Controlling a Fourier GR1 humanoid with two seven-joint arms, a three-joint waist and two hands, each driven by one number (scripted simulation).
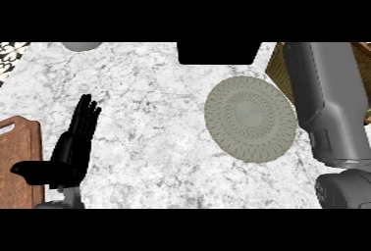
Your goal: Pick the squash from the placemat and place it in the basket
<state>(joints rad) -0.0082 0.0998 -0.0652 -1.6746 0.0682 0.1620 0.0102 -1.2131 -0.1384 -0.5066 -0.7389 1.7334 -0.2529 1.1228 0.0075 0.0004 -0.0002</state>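
— On the marble counter [159, 147], where is the squash? I can't find it.

— Nor can I. The round grey woven placemat [251, 119] lies bare, right of the middle, and no squash shows on it or anywhere else on the stone.

— Is it in the basket, then?

— Can't tell. Only a slice of the brown wicker basket [277, 71] shows, at the upper right beyond the placemat, and the grey right forearm [333, 103] crosses over most of it.

— Does the right hand have hold of it?

— The forearm runs up to the top edge of the view and the hand itself is out of sight, so there's no saying what it's doing.

— And the left hand?

— The left hand [71, 147] stands at the lower left, fingers straight and pointing up, thumb stuck out to the side, holding nothing. It's well apart from the placemat.

— Anything else about?

— A wooden cutting board [18, 164] lies at the left edge, just beside that hand. A black block [217, 53] sits at the top middle, and a grey rounded shape [81, 46] peeps in at the top left.
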